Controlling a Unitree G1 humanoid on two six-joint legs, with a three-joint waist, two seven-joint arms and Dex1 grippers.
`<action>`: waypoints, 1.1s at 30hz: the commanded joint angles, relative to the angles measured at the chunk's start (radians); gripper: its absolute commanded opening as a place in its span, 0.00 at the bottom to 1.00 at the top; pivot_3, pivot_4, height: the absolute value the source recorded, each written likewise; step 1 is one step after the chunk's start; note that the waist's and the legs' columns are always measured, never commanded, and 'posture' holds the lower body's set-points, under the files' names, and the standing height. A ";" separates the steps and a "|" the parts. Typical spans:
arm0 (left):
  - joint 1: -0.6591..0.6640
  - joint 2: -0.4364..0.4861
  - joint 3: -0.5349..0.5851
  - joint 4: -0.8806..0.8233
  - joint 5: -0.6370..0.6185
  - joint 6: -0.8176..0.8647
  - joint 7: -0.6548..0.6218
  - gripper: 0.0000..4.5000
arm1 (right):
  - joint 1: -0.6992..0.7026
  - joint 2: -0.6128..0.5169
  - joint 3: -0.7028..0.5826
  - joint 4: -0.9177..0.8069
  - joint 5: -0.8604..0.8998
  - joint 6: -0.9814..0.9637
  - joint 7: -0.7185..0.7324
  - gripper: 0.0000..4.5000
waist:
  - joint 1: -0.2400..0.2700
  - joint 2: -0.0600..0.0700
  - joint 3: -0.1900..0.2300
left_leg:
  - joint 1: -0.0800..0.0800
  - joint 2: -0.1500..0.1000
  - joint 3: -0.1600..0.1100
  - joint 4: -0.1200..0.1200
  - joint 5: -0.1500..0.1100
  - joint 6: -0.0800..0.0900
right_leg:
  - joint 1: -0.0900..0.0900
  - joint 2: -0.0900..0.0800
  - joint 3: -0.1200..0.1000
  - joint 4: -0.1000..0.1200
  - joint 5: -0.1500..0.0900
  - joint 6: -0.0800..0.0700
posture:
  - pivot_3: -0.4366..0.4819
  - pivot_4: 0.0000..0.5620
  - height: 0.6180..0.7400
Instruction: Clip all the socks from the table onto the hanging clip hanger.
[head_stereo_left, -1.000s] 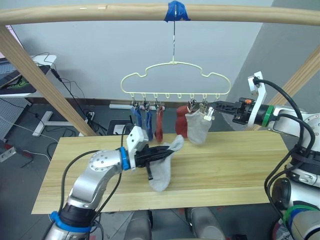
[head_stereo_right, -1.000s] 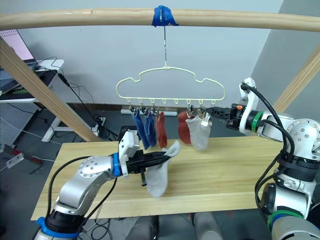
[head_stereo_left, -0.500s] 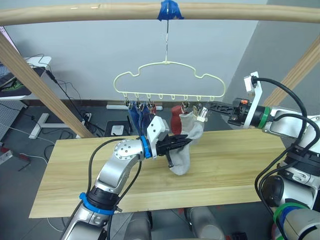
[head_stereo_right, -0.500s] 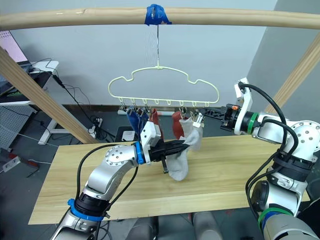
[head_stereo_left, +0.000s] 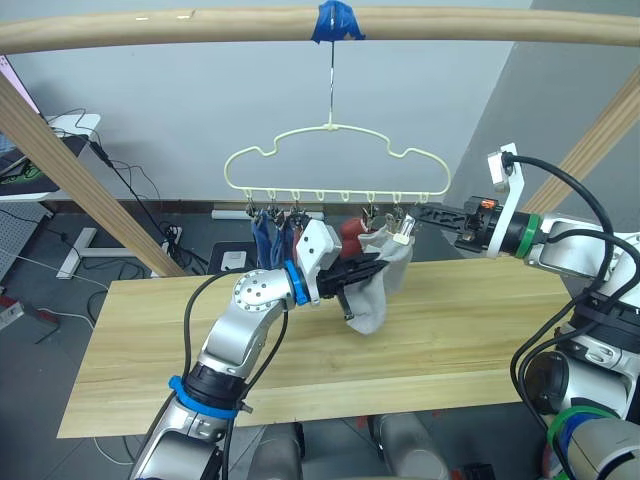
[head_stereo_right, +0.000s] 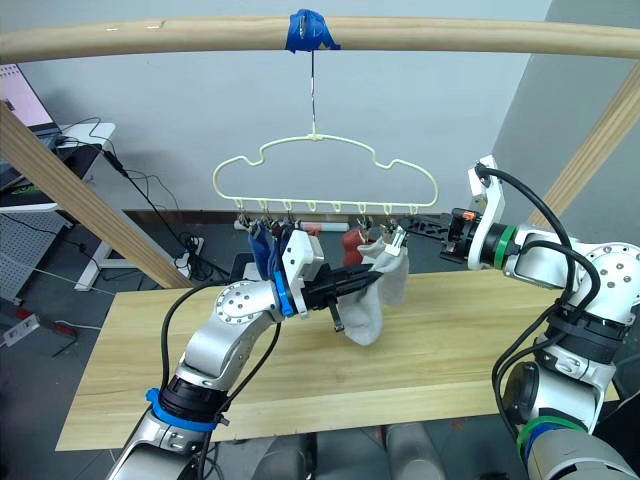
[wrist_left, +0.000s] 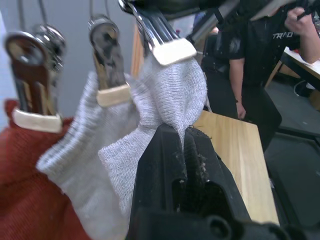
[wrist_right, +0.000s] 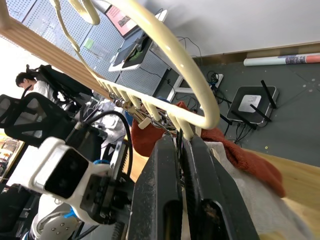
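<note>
While the hanger (head_stereo_left: 335, 160) hangs by its hook from the taped beam (head_stereo_left: 300, 22) above the table (head_stereo_left: 470, 330), the left gripper (head_stereo_left: 372, 268) holds a grey sock (head_stereo_left: 372, 300) up under the last clips on the right side of the row; its fingers are closed on the sock's upper edge, and the rest of the sock hangs free above the table; a second grey sock (head_stereo_left: 395, 262) hangs just behind it; the right gripper (head_stereo_left: 412, 212) reaches in from the right to the end clip (head_stereo_left: 406, 228), its fingers narrow on it; two blue socks (head_stereo_left: 264, 238) hang at the left end of the row, and a red sock (head_stereo_left: 350, 233) shows behind the left gripper.

From the left wrist view, the two black fingers (wrist_left: 165, 165) pinch a fold of the grey sock (wrist_left: 170, 95) tightly; its edge touches the pad of the end clip (wrist_left: 170, 47); beside it another clip (wrist_left: 111, 75) bites the other grey sock (wrist_left: 80, 165), and a third clip (wrist_left: 35, 95) holds red fabric (wrist_left: 25, 200); a person (wrist_left: 255, 60) stands behind the table.

From the right wrist view, the fingers (wrist_right: 197, 185) are almost together around the top of a clip under the hanger's wire (wrist_right: 170, 65); grey fabric (wrist_right: 260, 210) and a red sock (wrist_right: 235, 150) lie below, and a seated person (wrist_right: 30, 82) is far behind.
</note>
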 joint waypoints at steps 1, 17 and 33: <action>-0.021 -0.011 0.016 -0.007 -0.002 -0.032 0.010 0.01 | -0.005 -0.001 -0.001 -0.019 0.054 -0.002 -0.006 0.00 | 0.000 0.000 0.000 | 0.000 0.000 0.000 0.000 0.000 0.000 | 0.000 0.000 0.000 0.000 0.000 0.000 | 0.29 0.34 1.00; -0.036 -0.023 0.007 0.003 -0.002 -0.039 -0.003 0.00 | 0.010 -0.020 0.035 -0.011 0.128 -0.048 -0.051 0.33 | 0.000 0.000 0.000 | 0.000 0.000 0.000 0.000 0.000 0.000 | 0.000 0.000 0.000 0.000 0.000 0.000 | 0.29 0.35 1.00; -0.066 -0.025 -0.001 0.047 -0.011 -0.002 -0.034 0.22 | 0.247 -0.434 0.158 -0.226 -0.099 -0.288 0.285 1.00 | 0.005 0.002 0.001 | -0.002 -0.001 0.000 0.000 0.000 0.000 | 0.000 -0.001 -0.001 -0.004 -0.001 0.002 | 0.26 0.36 1.00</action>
